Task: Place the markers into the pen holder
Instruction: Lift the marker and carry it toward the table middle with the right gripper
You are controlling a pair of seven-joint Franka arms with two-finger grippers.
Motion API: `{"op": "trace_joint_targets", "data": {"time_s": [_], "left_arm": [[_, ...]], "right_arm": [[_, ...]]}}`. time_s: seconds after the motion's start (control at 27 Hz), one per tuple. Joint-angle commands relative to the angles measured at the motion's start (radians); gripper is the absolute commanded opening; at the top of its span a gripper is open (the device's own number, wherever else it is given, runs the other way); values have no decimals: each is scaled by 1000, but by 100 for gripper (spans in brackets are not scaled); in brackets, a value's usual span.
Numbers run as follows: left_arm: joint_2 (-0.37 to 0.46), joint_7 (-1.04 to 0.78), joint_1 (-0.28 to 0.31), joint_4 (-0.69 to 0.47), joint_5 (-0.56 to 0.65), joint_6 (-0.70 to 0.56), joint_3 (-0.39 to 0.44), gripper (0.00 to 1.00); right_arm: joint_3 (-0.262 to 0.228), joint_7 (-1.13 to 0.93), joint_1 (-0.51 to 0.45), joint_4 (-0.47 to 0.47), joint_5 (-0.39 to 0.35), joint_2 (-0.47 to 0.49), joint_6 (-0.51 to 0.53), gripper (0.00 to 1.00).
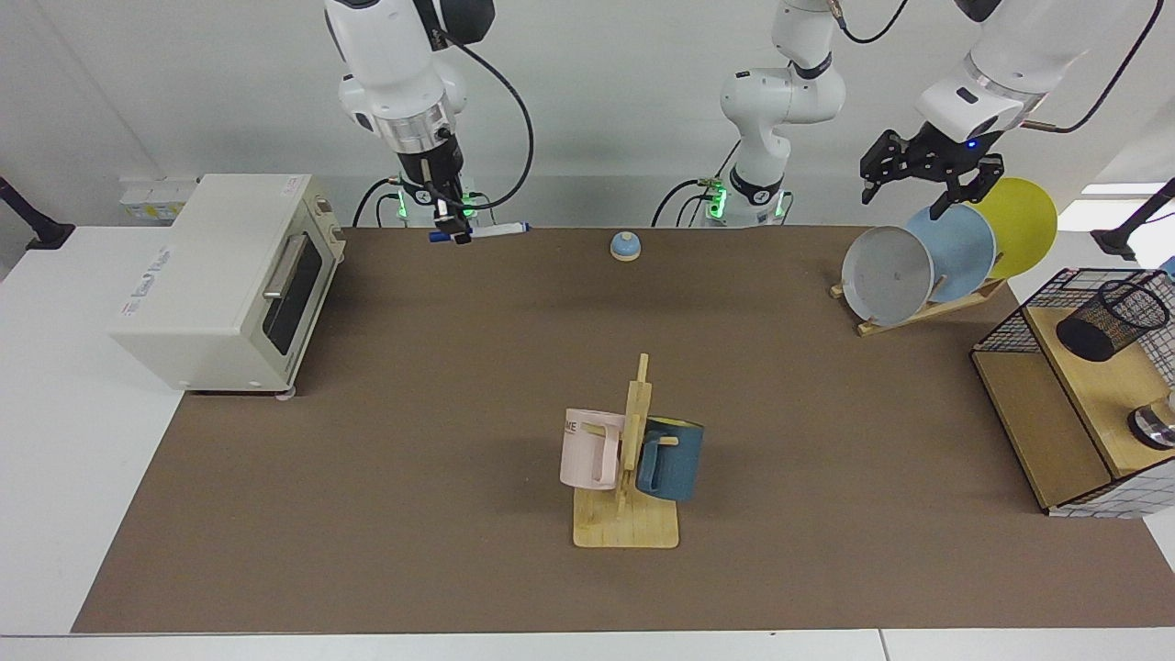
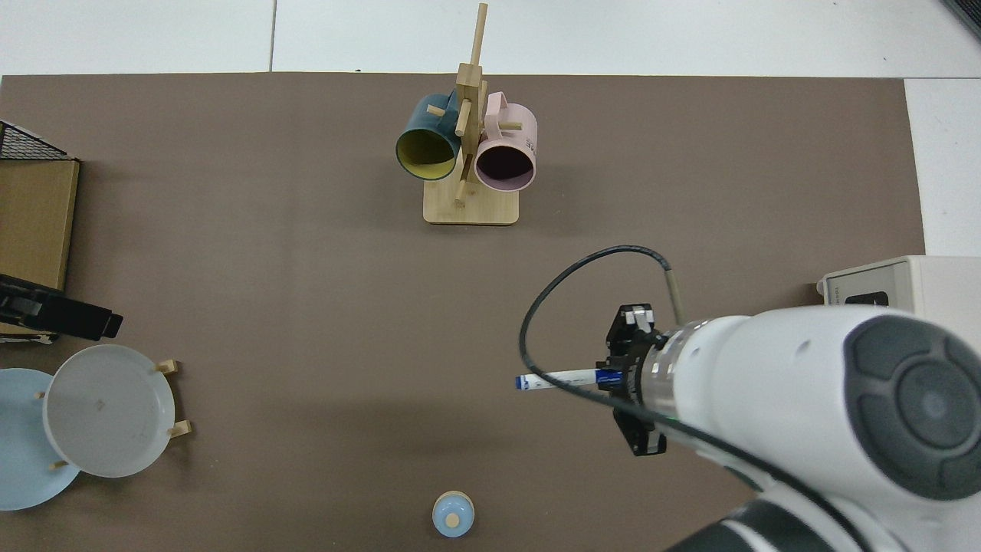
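Facing view first, biggest things down: the brown surface (image 1: 367,459) stretches wide, with the white toaster oven (image 1: 220,280) off its one short edge and the wire basket frame (image 1: 1074,312) with its wooden shelf off the opposite short edge. On that shelf sits the pen holder (image 1: 1106,319), black mesh, tilted, mouth up and nothing in it that I can make out. At the far edge near that end a plate rack (image 1: 927,308) props up grey, blue and yellow plates, and the mug stand (image 1: 629,477) holds the middle toward the near edge.

Now the arms. The right arm hangs high over the far edge, and the right tool (image 1: 452,231) is pinching the marker (image 1: 491,229) by its dark blue cap end, barrel sticking out level toward the bell (image 1: 625,246). From the top view the marker (image 2: 556,379) juts sideways from that tool (image 2: 613,377), well clear of the surface. The left tool (image 1: 923,170) waits above the plates, fingers spread, holding nothing.

So we're in the carry, I'd say: marker lifted, holder well apart at the opposite end. Next it needs a long traverse or a handover, then tipping the barrel upright over the mesh mouth.
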Motion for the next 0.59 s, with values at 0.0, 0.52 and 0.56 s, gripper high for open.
{"op": "trace_joint_targets", "data": {"time_s": [0.0,0.52,0.56], "left_arm": [[-23,21,8,-27,-13,11,-4,100],[-25,533,-3,-31,-6,2,-26,98],[-26,596,-3,-37,-6,-1,-32,97]], "right_arm": [[-2,136,82,49,15,22,48,0],[3,199,184,77,62,106,178,0],[3,207,193,77,61,117,184,0]]}}
